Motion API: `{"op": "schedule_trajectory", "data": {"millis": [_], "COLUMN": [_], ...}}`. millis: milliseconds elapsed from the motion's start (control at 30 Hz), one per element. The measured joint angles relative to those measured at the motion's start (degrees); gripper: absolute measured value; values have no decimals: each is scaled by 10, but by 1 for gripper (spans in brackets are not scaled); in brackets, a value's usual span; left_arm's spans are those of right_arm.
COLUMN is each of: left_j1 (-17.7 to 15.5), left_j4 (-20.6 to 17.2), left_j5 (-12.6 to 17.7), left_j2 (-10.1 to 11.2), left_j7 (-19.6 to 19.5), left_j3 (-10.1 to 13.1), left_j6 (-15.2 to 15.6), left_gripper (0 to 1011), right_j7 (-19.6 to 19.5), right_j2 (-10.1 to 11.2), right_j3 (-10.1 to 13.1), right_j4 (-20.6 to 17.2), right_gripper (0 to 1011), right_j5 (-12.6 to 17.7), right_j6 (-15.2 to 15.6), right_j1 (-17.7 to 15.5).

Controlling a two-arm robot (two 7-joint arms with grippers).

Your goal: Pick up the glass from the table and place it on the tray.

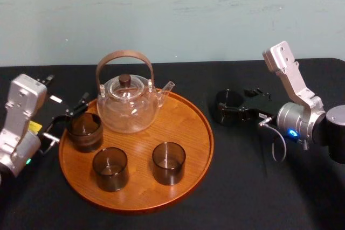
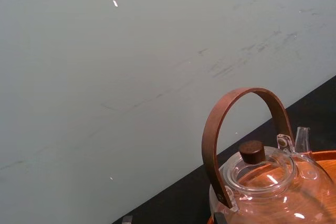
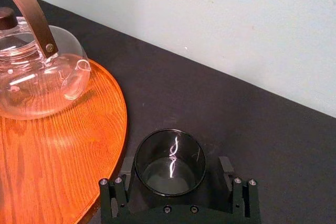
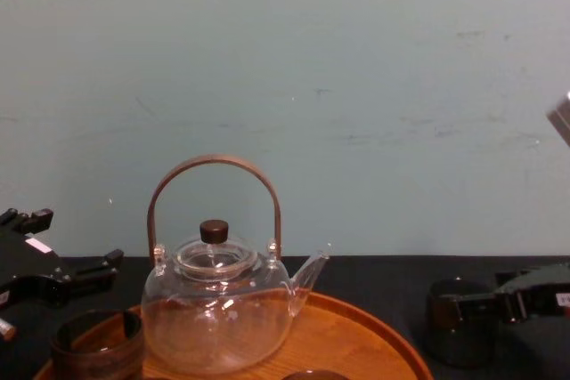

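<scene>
A: While the glass [image 1: 227, 107] sits on the counter [image 1: 242, 187] at the tray's [image 1: 188, 133] three o'clock, the right gripper [image 3: 176, 174] straddles it, jaws spread, not pinching.
B: Ready for a side grasp; left gripper [image 1: 67, 122] idles open at nine o'clock.

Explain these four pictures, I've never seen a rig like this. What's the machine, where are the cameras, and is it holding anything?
This is a two-armed robot at a black table. One picture looks down from its head, one looks across from its chest, and one comes from each wrist. On the table lies a round wooden tray carrying a clear teapot and three dark glasses. A fourth glass stands on the table, right of the tray. The right tool is open, a finger either side of that glass, not gripping yet. The left tool is open by the tray's left edge. Nothing is held.
</scene>
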Motion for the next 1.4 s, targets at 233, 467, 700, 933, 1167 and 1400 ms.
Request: {"op": "schedule_trajectory", "data": {"millis": [233, 467, 700, 933, 1167, 1400], "left_j1": [0, 0, 0, 0, 0, 0], "left_j4": [0, 0, 0, 0, 0, 0], "left_j5": [0, 0, 0, 0, 0, 0], "left_j2": [0, 0, 0, 0, 0, 0], "left_j7": [0, 0, 0, 0, 0, 0], "left_j3": [0, 0, 0, 0, 0, 0], "left_j6": [0, 0, 0, 0, 0, 0], "left_gripper": [1001, 1001, 1001, 1001, 1001, 1001], "right_j7": [7, 12, 15, 16, 11, 11], "right_j2": [-9, -16, -21, -25, -27, -27], "right_j3": [0, 0, -1, -1, 0, 0], "right_j4": [13, 25, 31, 34, 34, 33], "right_gripper": [1002, 1002, 1002, 1002, 1002, 1002], "right_j5": [-8, -15, -20, -24, -30, -30], "right_j6": [-1, -2, -2, -1, 4, 4], "right_j1": [8, 15, 19, 20, 19, 18]}}
